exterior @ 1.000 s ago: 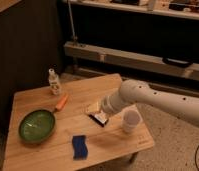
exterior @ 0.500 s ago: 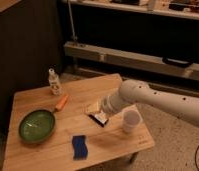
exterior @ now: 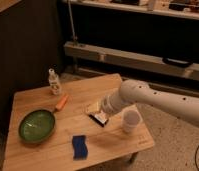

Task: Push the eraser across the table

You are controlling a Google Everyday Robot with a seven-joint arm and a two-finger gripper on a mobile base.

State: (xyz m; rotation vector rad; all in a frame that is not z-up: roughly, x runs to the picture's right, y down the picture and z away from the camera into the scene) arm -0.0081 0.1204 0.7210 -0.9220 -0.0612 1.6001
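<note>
hovering well above the middle of the bench (exterior: 35, 99), the end effector (exterior: 95, 110) was not yet at the eraser (exterior: 99, 120), its jaws wide open and gripping nothing. the blue eraser lay flat near the bench's front edge, with a white cup (exterior: 130, 121) off to its right. this looked like the step before contact, the push itself not yet done. the push called for a steady, low sweep across the planks, keeping the eraser flat and steering clear of the cup.
</note>
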